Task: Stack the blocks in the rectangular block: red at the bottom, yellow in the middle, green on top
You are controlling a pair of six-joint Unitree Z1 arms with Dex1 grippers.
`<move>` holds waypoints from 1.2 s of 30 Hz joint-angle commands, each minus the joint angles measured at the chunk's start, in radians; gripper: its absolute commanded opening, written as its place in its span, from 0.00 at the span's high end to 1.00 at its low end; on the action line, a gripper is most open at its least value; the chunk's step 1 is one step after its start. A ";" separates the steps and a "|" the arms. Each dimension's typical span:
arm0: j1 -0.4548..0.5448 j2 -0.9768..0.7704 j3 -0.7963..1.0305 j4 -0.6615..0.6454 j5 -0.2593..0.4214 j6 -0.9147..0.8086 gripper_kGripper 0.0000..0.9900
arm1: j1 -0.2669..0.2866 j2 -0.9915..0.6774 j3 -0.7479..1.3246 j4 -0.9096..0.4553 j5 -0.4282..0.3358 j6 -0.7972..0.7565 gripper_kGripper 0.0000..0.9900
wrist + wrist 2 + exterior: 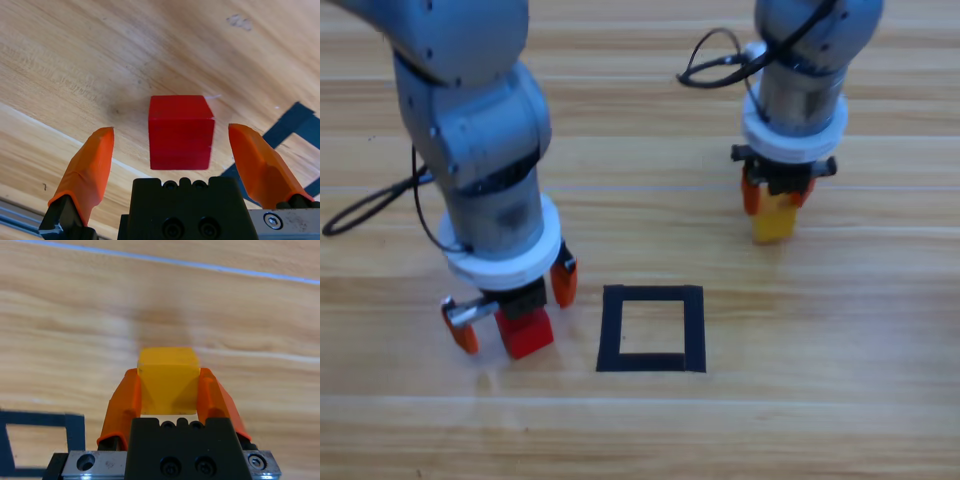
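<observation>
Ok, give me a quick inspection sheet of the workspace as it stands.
Surface: wooden table, no damage seen.
Job's things: red cube on the table left of the tape outline, which is hollow; yellow cube held; green cube not in view.
Clutter: nothing seen.
Grippers: left gripper open, jaws either side of red cube; right gripper shut on yellow cube.
Cables: black cables on both arms, off the cubes.
Surroundings: nothing seen.

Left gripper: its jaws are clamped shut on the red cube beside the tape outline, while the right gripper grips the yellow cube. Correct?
Not quite. The left gripper is open: the left wrist view shows gaps between its jaws and the red cube. The rest stands: the cube sits beside the tape outline, and the right gripper grips the yellow cube.
</observation>
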 commanded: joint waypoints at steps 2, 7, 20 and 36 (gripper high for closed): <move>0.018 0.027 0.099 -0.099 -0.023 0.004 0.02 | -0.010 -0.283 0.163 0.013 -0.021 -0.004 0.82; 0.018 0.018 0.114 -0.122 -0.026 0.014 0.05 | -0.004 -0.374 0.237 0.013 -0.018 0.002 0.82; 0.018 0.015 0.105 -0.141 -0.015 0.053 0.42 | -0.004 -0.457 0.301 0.005 -0.035 0.010 0.85; -0.036 0.054 -0.217 0.016 0.034 0.629 1.00 | -0.019 -0.477 0.318 0.002 -0.032 0.016 0.85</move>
